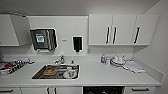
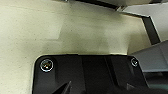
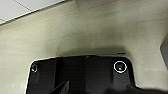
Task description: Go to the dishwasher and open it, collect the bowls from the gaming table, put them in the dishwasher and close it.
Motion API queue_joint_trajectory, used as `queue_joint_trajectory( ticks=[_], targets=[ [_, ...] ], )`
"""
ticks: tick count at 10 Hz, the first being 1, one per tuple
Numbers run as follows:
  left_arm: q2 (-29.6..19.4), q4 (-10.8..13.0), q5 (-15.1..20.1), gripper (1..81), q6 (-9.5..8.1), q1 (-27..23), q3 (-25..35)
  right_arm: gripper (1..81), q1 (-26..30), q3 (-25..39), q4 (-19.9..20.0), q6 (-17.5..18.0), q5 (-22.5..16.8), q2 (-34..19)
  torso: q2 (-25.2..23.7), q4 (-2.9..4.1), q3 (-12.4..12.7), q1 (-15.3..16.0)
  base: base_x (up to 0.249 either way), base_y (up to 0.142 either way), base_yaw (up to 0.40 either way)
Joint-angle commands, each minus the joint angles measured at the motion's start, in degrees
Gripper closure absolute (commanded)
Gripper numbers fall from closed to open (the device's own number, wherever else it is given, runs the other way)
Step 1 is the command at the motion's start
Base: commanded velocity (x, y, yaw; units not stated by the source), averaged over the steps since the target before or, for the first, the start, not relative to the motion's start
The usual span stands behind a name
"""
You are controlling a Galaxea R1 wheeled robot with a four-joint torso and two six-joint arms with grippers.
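Left wrist view shows the robot's dark plate over a pale speckled floor (image 2: 50,27); whether the left jaws are released or clenched cannot be told. The right wrist view gives the same floor, and the right jaws' state cannot be told either.

In the head view a white table (image 1: 105,75) runs across a kitchen nook, with a steel sink (image 1: 57,72) set into it. The dishwasher (image 1: 103,90) sits under the table, below and to the right of the sink, its dark top edge showing between white cabinet fronts. Dishes lie in the sink, one orange. A tap (image 1: 60,59) stands just behind the sink. Right of the sink, well apart, stacked crockery (image 1: 117,60) and a cloth (image 1: 135,66) rest on the table. Above the sink hang a towel dispenser (image 1: 43,39) and a black soap dispenser (image 1: 77,44); wall cabinets (image 1: 122,29) hang up to its right
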Motion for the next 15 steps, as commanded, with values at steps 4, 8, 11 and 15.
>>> queue_joint_trajectory(
  ticks=[4,8,11,15],
  targets=[
    [-0.34,-0.07,1.69,1.0,0.02,-3.73,-0.22,1.0,4.45,-5.33,-2.55,-0.53,-1.87,2.81,0.0,0.0,0.0,0.04,0.0,0.0,0.0],
    [-0.25,-0.07,1.69,1.0,0.11,-3.73,-1.28,1.0,3.04,-14.32,-3.86,-1.05,-1.78,7.57,-5.73,0.0,0.0,3.76,0.0,0.0,0.0],
    [-0.16,-0.15,1.69,1.0,0.11,-3.73,-1.28,1.0,2.96,-14.32,-4.13,-1.05,-1.78,7.57,-8.24,0.0,0.0,5.31,0.0,0.0,0.0],
    [-0.08,-0.07,1.69,1.0,0.11,-3.73,-1.28,1.0,3.04,-14.14,-4.13,-1.05,-1.78,7.57,-16.38,0.0,0.0,10.4,0.0,0.0,0.0]
  ],
)
